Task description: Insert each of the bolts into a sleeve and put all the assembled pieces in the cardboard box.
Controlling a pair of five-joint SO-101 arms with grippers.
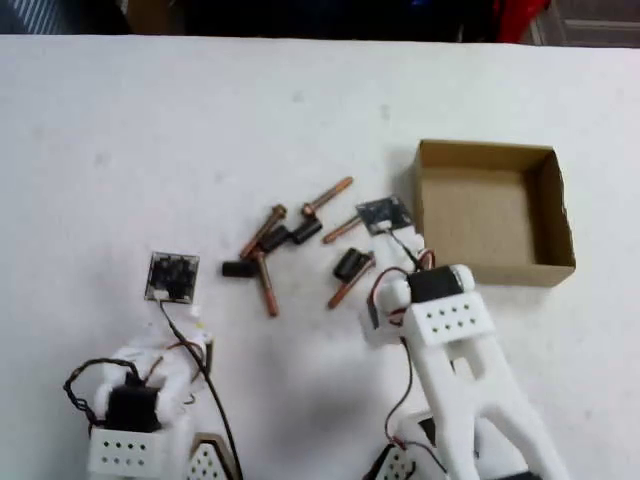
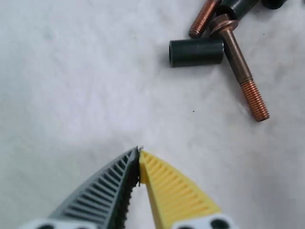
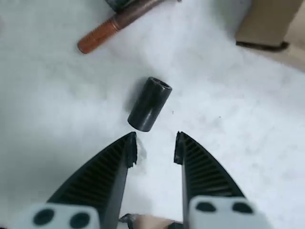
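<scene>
Several copper bolts [image 1: 266, 285] and black sleeves [image 1: 237, 268] lie scattered mid-table, left of the open cardboard box [image 1: 545, 215]. My left gripper [image 2: 139, 152] is shut on nothing, hovering over bare table short of a lying sleeve [image 2: 196, 52] and a bolt [image 2: 240, 71]. My right gripper [image 3: 155, 143] is open just above the table, and a loose black sleeve [image 3: 149, 104] lies right in front of its fingertips without touching them. Beyond that sleeve lies a bolt [image 3: 119, 24]. A corner of the box [image 3: 271, 21] shows off to the side.
The left arm [image 1: 135, 410] sits at the near left and the right arm [image 1: 450, 320] at the near right, close to the box's front wall. Cables [image 1: 200, 370] trail from both wrists. White table stretches to the far edge [image 1: 300, 40].
</scene>
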